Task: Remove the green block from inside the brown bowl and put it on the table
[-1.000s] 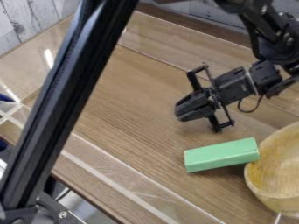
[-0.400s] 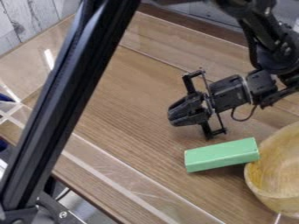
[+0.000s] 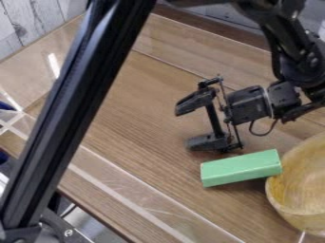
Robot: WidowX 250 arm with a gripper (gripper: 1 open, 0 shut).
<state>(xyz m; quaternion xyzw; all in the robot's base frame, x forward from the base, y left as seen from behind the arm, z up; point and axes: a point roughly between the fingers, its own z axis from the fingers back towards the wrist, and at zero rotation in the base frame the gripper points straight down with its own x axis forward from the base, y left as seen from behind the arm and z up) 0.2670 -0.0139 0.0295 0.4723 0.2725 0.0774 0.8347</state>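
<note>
The green block (image 3: pixel 241 169) lies flat on the table (image 3: pixel 127 123), just left of the brown bowl (image 3: pixel 302 185), which shows only in part at the right edge. My gripper (image 3: pixel 203 123) hovers just above and left of the block, its two black fingers spread wide with nothing between them. One finger (image 3: pixel 195 102) is raised and the other (image 3: pixel 214 143) is low, close to the tabletop near the block's upper left end. The bowl's inside, as far as it shows, holds nothing.
A thick black pole (image 3: pixel 83 114) crosses the foreground diagonally and hides part of the table's left side. Low clear acrylic walls (image 3: pixel 165 62) edge the tabletop. White planks (image 3: pixel 32 24) show at the top left.
The gripper's fingers, close together in the earlier frames, now stand wide apart. The hand stayed roughly where it was above the block. The block and bowl have not moved.
</note>
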